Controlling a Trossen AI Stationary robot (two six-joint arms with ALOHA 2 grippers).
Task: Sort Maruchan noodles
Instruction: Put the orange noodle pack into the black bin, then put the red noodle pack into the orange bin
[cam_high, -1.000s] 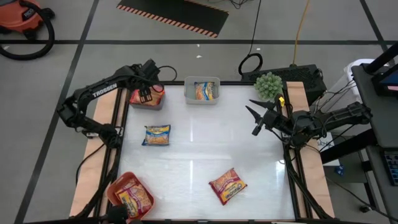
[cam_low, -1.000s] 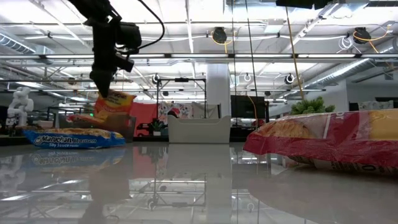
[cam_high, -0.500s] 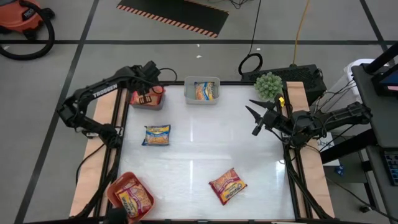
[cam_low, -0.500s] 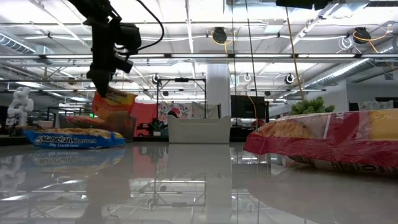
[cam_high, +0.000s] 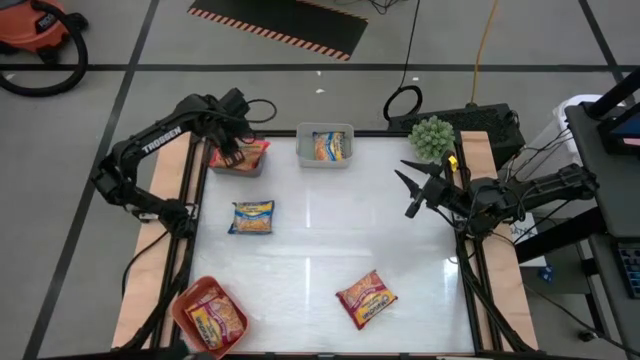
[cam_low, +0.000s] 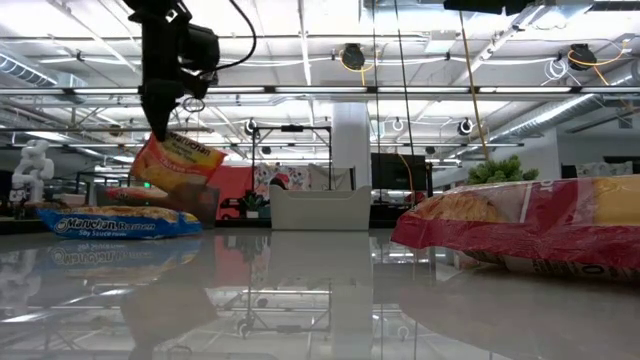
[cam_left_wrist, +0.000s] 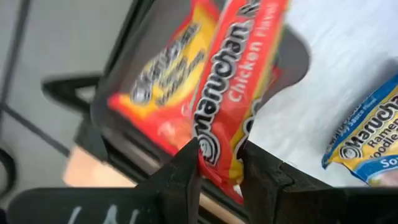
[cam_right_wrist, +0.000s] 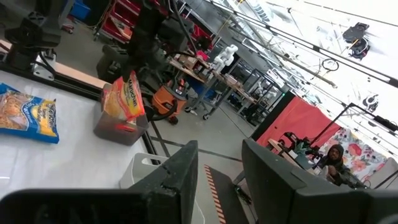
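Where bin waits – left gripper (cam_left_wrist: 219, 163) pinches orange packet (cam_left_wrist: 239, 81)

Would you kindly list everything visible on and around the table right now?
Orange-red packets: four; one held over the grey bin, one lying in that bin, one in the red bin, one loose at the table's front.
Blue packet: one, loose on the table's left.
Packet in clear bin: one, orange and blue.
Grey bin: one, back left.
Clear bin: one, back centre.
Red bin: one, front left.
Plant: one, green, back right.
Left gripper: shut on a packet.
Right gripper: open, waiting at right.
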